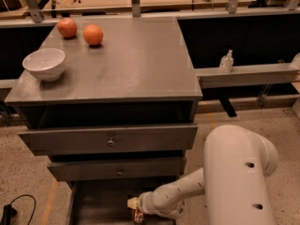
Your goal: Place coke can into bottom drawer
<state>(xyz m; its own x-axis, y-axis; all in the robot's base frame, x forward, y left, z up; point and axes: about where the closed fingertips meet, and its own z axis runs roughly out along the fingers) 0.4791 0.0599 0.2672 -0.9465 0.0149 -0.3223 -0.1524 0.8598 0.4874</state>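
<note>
The coke can (137,215), red, is low inside the open bottom drawer (96,203), at the frame's lower edge. My gripper (135,207) reaches into the drawer from the right on its white arm (178,196) and is open at the can. The can's lower part is cut off by the frame's edge. The drawer is pulled out under the two knobbed drawers (110,139).
On the grey cabinet top (136,64) stand a white bowl (44,63) at the left and an apple and an orange (93,34) at the back. My arm's big white link (239,172) stands right of the drawers. A small bottle (227,61) sits on a shelf at right. A black cable (14,210) lies on the floor.
</note>
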